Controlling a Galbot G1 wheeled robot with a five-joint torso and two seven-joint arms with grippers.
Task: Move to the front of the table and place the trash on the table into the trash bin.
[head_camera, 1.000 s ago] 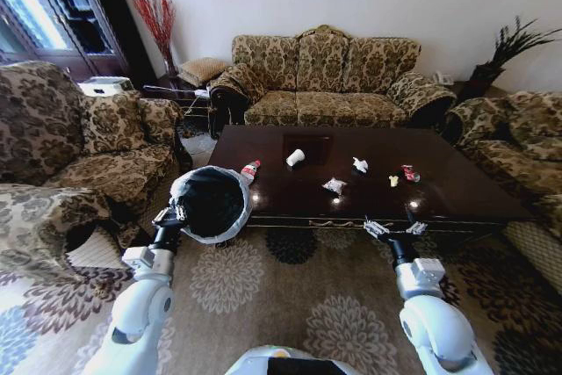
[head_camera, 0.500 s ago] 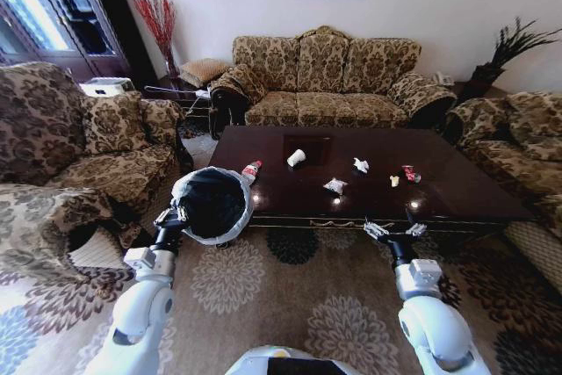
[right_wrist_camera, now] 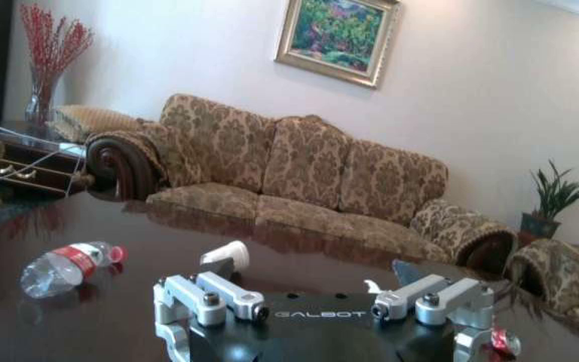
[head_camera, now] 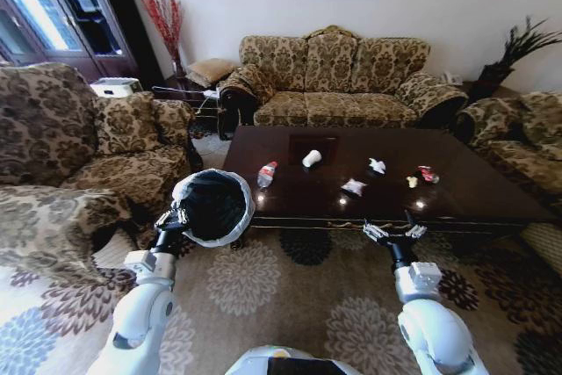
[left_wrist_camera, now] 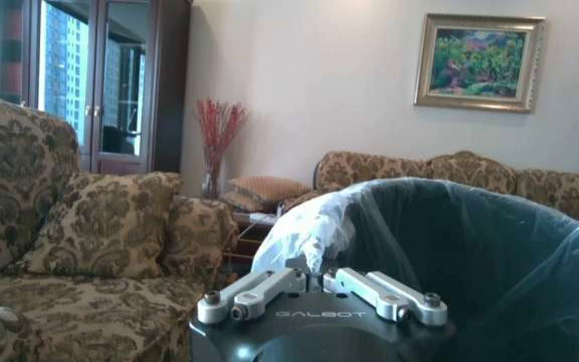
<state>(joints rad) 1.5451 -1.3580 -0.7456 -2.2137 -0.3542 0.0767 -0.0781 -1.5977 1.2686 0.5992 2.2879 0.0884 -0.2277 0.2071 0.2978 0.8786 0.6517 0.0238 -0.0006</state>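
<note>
The table (head_camera: 474,204) is dark and glossy and stands just ahead. On it lies the trash: a clear bottle with a red label (head_camera: 266,173) (right_wrist_camera: 68,265), a white paper cup (head_camera: 311,159) (right_wrist_camera: 227,255), two white wrappers (head_camera: 353,186) (head_camera: 377,165), a yellowish scrap (head_camera: 412,182) and a red can (head_camera: 428,174). My left gripper (head_camera: 173,216) (left_wrist_camera: 320,280) is shut on the rim of the trash bin (head_camera: 211,206) (left_wrist_camera: 470,256), holding it off the table's left corner. Before the table's front edge, my right gripper (head_camera: 394,231) (right_wrist_camera: 322,305) stands open with nothing in it.
A patterned sofa (head_camera: 338,81) stands behind the table. Armchairs flank it on the left (head_camera: 105,155) and right (head_camera: 518,138). A patterned carpet (head_camera: 290,305) covers the floor between me and the table. A side table with a vase of red twigs (head_camera: 167,28) stands at the back left.
The whole head view has shifted to the right, so the camera has moved. The bin stays in my left gripper. The right gripper stays open.
</note>
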